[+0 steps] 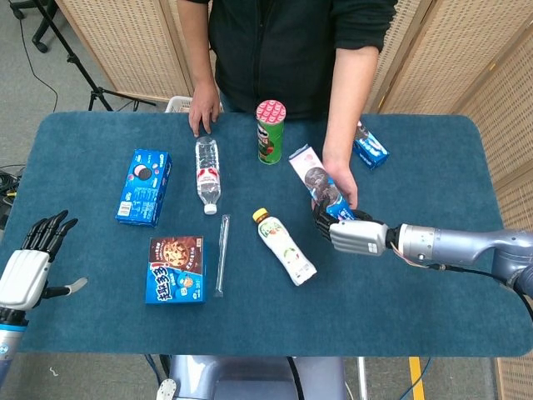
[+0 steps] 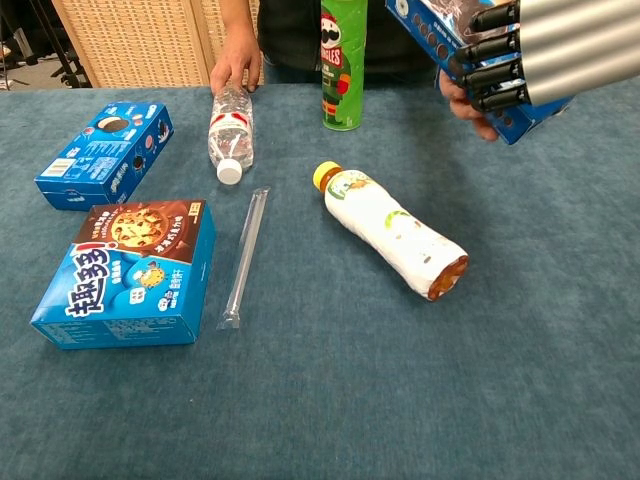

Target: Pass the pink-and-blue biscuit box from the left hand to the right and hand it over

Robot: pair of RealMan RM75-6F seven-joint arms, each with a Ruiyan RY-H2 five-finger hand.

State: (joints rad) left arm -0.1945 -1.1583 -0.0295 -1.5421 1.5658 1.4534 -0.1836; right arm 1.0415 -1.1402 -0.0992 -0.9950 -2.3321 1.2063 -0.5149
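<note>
Right hand [image 1: 348,234] is loosening its hold on the biscuit box [image 1: 315,180], covering its lower end.

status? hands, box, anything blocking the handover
Right hand is releasing the pink-and-blue biscuit box into the person's hand. Left hand open, empty. Nothing between box and palm.

A table [image 1: 433,325] covered in dark teal cloth, with rounded corners, fills most of the head view. Behind the table's far edge stand folding screens [image 1: 125,42] of woven tan panels in pale wooden frames, on both the left and the right. To the left of the table, the floor [image 1: 33,79] is grey, with black tripod legs [image 1: 79,71] and a trailing cable on it. Near the table's front edge, a yellow strip [image 1: 415,379] marks the floor. The light is even and soft.
</note>
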